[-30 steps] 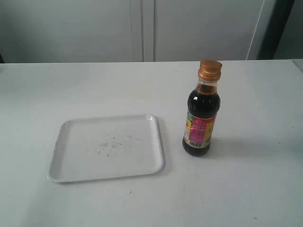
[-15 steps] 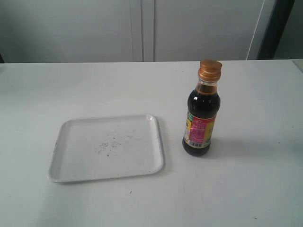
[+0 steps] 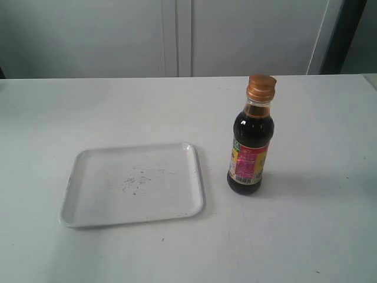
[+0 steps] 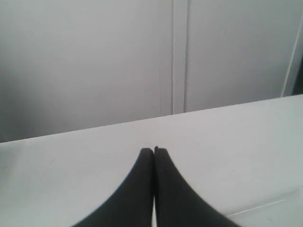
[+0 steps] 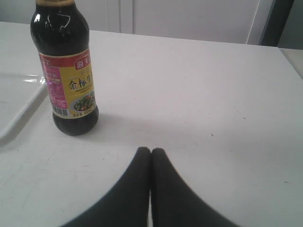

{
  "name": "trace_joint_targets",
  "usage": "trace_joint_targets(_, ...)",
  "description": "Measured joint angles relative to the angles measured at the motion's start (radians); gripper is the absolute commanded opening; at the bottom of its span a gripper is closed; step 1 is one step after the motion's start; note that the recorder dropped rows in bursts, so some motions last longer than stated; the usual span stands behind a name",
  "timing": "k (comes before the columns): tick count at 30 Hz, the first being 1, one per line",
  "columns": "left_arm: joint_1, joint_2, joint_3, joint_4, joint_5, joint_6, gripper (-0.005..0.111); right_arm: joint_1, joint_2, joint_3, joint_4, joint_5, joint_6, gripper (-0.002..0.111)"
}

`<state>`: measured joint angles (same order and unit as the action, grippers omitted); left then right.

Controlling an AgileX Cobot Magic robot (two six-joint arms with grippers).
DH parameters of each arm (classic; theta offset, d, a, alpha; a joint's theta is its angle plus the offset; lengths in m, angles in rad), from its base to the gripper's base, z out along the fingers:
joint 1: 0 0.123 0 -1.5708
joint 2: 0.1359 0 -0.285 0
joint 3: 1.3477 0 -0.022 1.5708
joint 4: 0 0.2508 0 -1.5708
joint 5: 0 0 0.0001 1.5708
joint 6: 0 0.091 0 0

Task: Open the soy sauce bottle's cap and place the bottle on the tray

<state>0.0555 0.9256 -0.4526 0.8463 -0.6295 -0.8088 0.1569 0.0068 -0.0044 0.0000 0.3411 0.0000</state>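
Glass, clear, small: soy sauce bottle (image 3: 250, 153) stands upright on the white counter (image 3: 306, 224), filled with dark brown-black liquid up to the round shoulders, narrow neck above. Label pink, yellow and green, wrapped round the lower body; in the right wrist view it shows a red band with characters and a barcode at one edge. Cap (image 3: 261, 87) copper-orange, seated on the neck, lid down. Tray (image 3: 132, 184) white, flat, rounded corners, low rim, dark specks near its middle; lies on the counter beside the bottle, a narrow strip of counter between them, not touching. Left hand (image 4: 153, 150) dark, fingers pressed together, holding nothing, over bare counter. Right hand (image 5: 150, 150) likewise pressed together, near the bottle but apart from it. Compared with half a second and one second ago: bottle, cap and tray sit in the same places, no visible change in the exterior view.
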Motion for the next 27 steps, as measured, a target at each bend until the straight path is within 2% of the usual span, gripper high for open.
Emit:
trace_joint_targets(4, -0.043, 0.048, -0.026, 0.064, -0.013, -0.05, 0.0, 0.0, 0.0, 0.0, 0.0, 0.0, 0.0, 0.0)
trace_joint_targets(12, -0.235, 0.123, -0.092, 0.088, 0.118, -0.042, 0.0, 0.0, 0.0, 0.0, 0.0, 0.0, 0.0, 0.0)
trace_joint_targets(15, -0.29, 0.153, -0.109, 0.088, 0.12, -0.027, 0.0, 0.0, 0.0, 0.0, 0.0, 0.0, 0.0, 0.0)
trace_joint_targets(20, -0.338, 0.221, -0.113, 0.088, 0.035, 0.01, 0.0, 0.0, 0.0, 0.0, 0.0, 0.0, 0.0, 0.0)
trace_joint_targets(27, -0.343, 0.327, -0.114, 0.063, -0.173, 0.044, 0.0, 0.0, 0.0, 0.0, 0.0, 0.0, 0.0, 0.0)
